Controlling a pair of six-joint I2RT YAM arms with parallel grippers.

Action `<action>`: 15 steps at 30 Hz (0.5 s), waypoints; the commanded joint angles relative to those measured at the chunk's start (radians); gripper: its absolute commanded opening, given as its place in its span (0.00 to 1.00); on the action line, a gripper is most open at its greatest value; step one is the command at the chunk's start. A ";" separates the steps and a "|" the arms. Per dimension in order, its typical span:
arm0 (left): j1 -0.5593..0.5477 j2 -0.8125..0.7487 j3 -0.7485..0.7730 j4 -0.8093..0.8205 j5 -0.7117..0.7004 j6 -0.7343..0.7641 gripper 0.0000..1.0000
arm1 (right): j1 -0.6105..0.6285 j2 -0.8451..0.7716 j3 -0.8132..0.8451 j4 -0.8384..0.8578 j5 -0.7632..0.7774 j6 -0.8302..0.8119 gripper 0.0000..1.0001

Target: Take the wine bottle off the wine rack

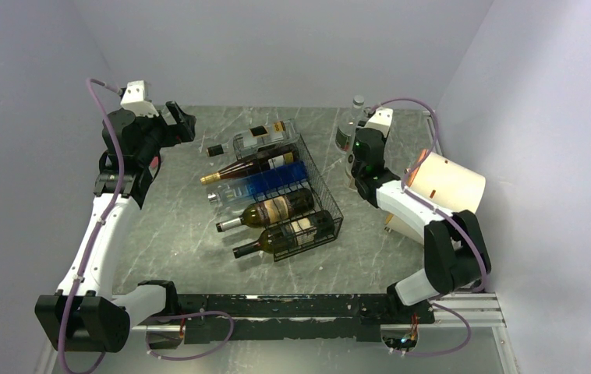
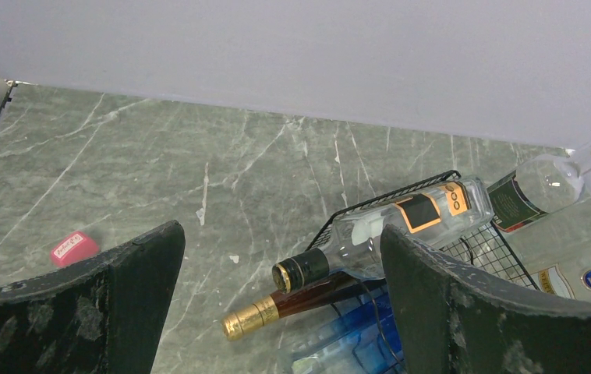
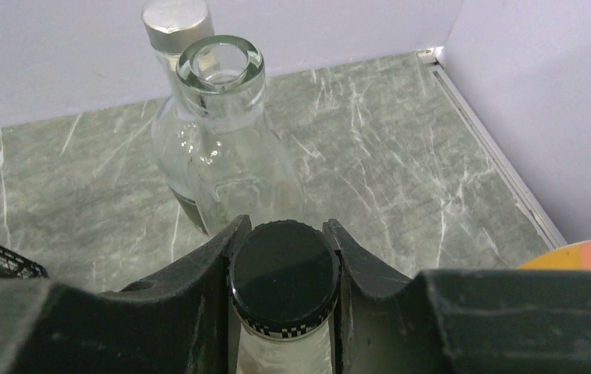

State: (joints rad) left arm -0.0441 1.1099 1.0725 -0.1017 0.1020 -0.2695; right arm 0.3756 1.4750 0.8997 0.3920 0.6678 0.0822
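Top external view: the wine rack (image 1: 325,188) lies at the centre of the frame on the grey marbled table (image 1: 168,234). Five bottles lie in it side by side, necks toward the left. From the upper end down they are a clear bottle with an orange-and-black label (image 1: 265,139), a dark red bottle with a gold foil top (image 1: 249,166), a blue bottle (image 1: 269,183), a dark bottle with a cream label (image 1: 273,210) and a dark green bottle (image 1: 288,232). Right of the rack and outside it, the right wrist view shows three more bottles grouped together: a silver-capped clear bottle (image 3: 174,19), an uncapped clear bottle (image 3: 222,101) and a black-capped bottle (image 3: 283,280). The right tool (image 3: 284,234) is pinched on that black cap. The bottle's base is hidden, so it may be standing on the table or lifted. The left tool (image 2: 281,238), at the upper left of the top view, is spread wide with nothing between its fingers. One small pink object (image 2: 74,248) lies at the lower left of the left wrist view
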 commanded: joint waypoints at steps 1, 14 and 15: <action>-0.008 0.003 0.012 0.019 0.022 -0.002 0.99 | -0.010 0.001 0.035 0.204 0.040 -0.002 0.00; -0.008 0.012 0.013 0.019 0.034 -0.008 0.99 | -0.009 -0.023 0.037 0.114 0.023 0.026 0.30; -0.008 0.014 0.012 0.021 0.040 -0.011 0.99 | -0.010 -0.033 0.034 0.101 0.009 0.027 0.38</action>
State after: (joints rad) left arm -0.0441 1.1149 1.0725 -0.1017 0.1028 -0.2695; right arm 0.3740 1.5002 0.9009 0.4351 0.6846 0.0826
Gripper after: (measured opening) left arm 0.991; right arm 0.391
